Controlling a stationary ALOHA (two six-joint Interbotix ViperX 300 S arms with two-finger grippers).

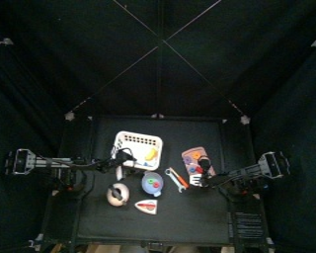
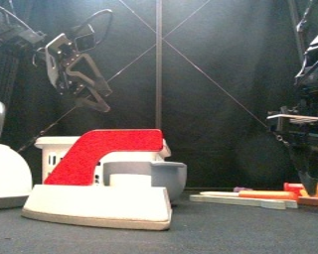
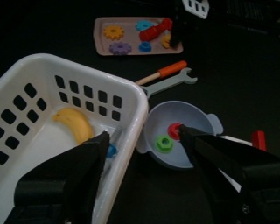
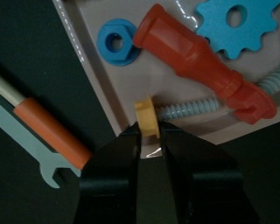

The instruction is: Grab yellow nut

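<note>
The yellow nut [image 4: 146,116] sits right at the tips of the right gripper [image 4: 149,150], on the beige tray [image 4: 94,84] and threaded onto, or resting against, the end of a grey bolt [image 4: 199,107]. The jaws stand close together about the nut's lower part, narrow rather than wide, though the wrist view does not show whether they truly pinch it or only flank it. The risk lies there: the nut appears to stand on edge and offers little to grip, so a squeeze that lands off-centre could flip it flat or shoot it out ahead of the tips. If it is on the bolt's thread, a straight lift may drag the bolt along or strip the nut from the grip. Just beyond the tips lies a red screwdriver [image 4: 201,59], with a blue gear [image 4: 240,21] farther on and a blue ring [image 4: 118,41] off to one side; a sideways slip could knock these about the tray. Beside the gripper, off the tray, lies a grey wrench [image 4: 35,122], clear of the grasp. The left gripper [image 3: 143,149] hangs idle, well apart, jaws spread wide above a white basket [image 3: 101,92] holding a banana [image 3: 78,124] and a grey bowl [image 3: 192,115].
</note>
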